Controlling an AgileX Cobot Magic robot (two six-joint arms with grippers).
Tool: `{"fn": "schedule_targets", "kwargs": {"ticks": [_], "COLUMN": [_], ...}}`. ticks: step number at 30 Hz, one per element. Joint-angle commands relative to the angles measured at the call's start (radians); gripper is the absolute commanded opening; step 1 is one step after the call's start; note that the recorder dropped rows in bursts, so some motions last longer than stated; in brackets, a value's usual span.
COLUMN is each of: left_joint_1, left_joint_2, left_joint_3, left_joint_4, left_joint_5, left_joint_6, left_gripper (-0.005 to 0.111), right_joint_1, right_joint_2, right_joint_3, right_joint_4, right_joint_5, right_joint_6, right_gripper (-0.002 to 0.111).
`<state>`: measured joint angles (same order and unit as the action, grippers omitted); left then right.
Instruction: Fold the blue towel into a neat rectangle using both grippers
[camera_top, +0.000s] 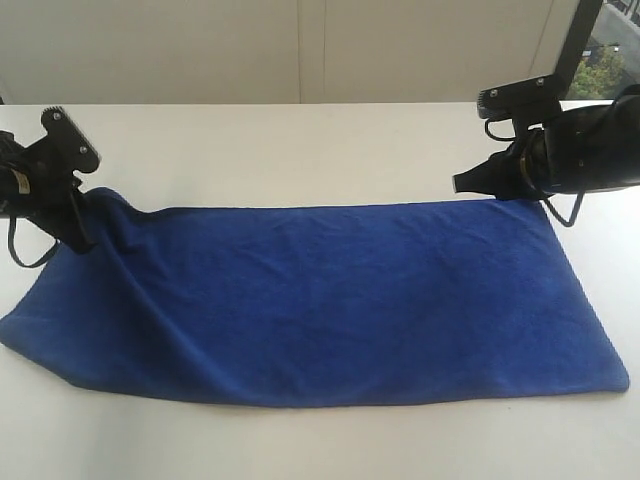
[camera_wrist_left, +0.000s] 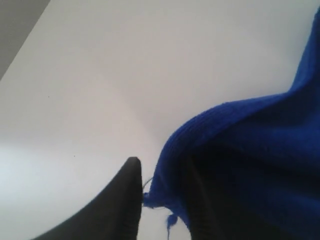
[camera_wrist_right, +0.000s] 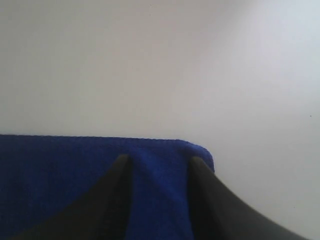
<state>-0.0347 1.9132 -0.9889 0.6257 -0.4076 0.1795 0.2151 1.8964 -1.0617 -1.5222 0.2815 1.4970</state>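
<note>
The blue towel (camera_top: 330, 300) lies spread lengthwise across the white tabletop (camera_top: 300, 150), mostly flat, and rumpled at its left end. The left hand (camera_top: 78, 235) sits at the far left corner, where the cloth rises. In the left wrist view that corner hangs between the fingers of the hand (camera_wrist_left: 160, 166). They are partly apart, and one finger (camera_wrist_left: 129, 200) stands just clear of the cloth. The right hand (camera_top: 470, 183) is at the far right corner, its fingers well apart (camera_wrist_right: 159, 159) and straddling the flat cloth (camera_wrist_right: 60, 175).
</note>
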Motion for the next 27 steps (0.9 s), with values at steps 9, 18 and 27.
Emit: {"fn": "schedule_targets", "kwargs": {"ticks": [9, 18, 27], "left_joint_1": [0.003, 0.003, 0.003], "left_joint_2": [-0.001, -0.001, -0.031], "left_joint_3": [-0.001, -0.055, -0.084], "left_joint_4": [-0.062, -0.233, -0.241], "left_joint_5": [-0.004, 0.093, 0.205], "left_joint_6": [0.002, 0.008, -0.061], "left_gripper": [0.000, 0.000, 0.000], "right_joint_1": [-0.006, -0.006, -0.006], "right_joint_2": [0.086, 0.122, 0.122], "right_joint_3": [0.004, -0.020, -0.024], "right_joint_4": [0.001, -0.001, -0.001], "right_joint_5": [0.086, 0.086, 0.086], "right_joint_6": [-0.008, -0.008, -0.008], "right_gripper": [0.012, 0.004, 0.004]}}
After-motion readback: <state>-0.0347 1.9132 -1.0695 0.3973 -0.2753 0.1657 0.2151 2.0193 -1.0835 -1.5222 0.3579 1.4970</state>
